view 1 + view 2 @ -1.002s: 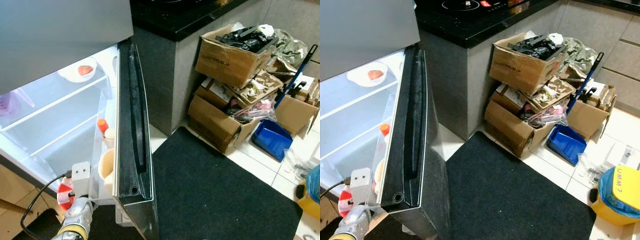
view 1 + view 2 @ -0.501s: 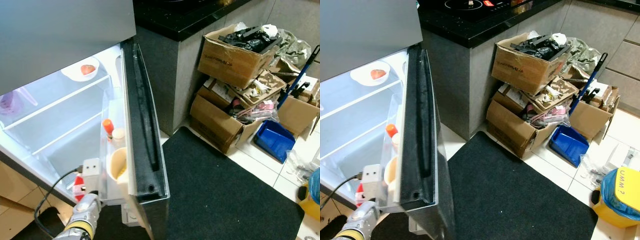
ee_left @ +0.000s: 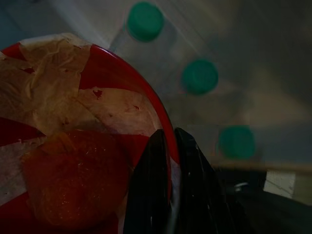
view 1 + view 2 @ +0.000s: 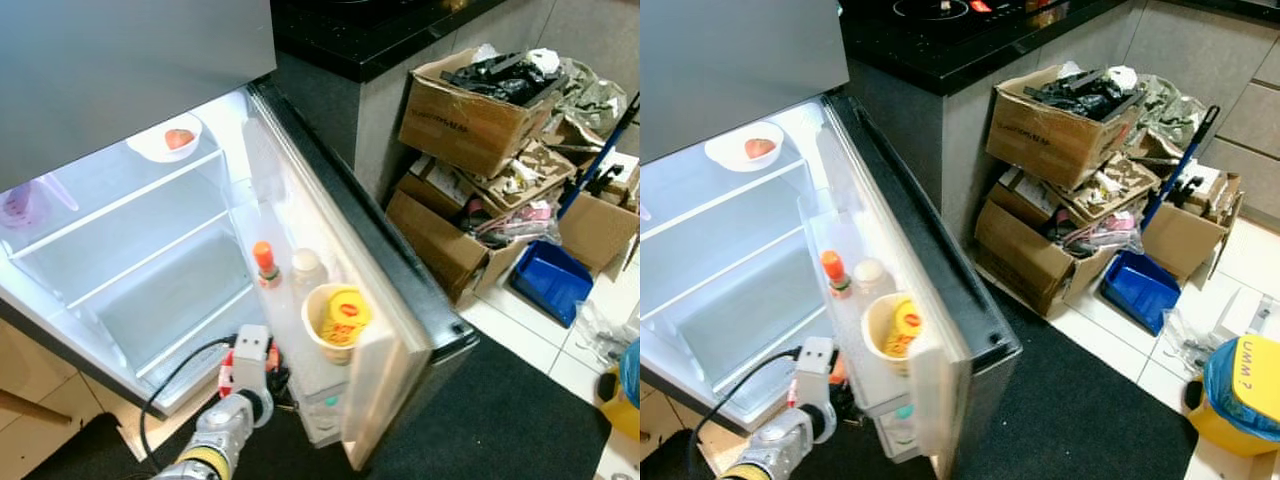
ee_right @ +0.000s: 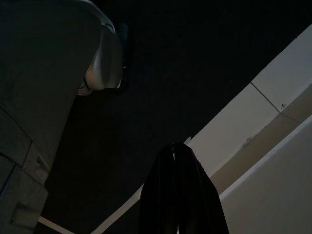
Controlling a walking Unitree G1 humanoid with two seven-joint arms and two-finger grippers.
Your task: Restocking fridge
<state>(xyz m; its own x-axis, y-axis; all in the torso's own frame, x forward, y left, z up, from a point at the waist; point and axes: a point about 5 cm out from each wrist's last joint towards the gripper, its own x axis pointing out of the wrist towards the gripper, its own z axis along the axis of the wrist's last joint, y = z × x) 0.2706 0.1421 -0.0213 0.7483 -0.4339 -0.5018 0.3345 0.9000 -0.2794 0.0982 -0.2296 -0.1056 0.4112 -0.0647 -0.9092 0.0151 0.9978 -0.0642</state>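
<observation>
Left wrist view: your left gripper (image 3: 168, 146) clenched on red bowl (image 3: 58, 146) rim, tomato inside. Fridge door (image 4: 390, 290) just swung wide, shelves (image 4: 140, 250) at 11 o'clock reachable. Right gripper (image 5: 179, 161) idle, closed.

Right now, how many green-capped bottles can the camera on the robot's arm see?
3 green caps: one, one and one, in a row beside the red bowl. More may be hidden.
</observation>
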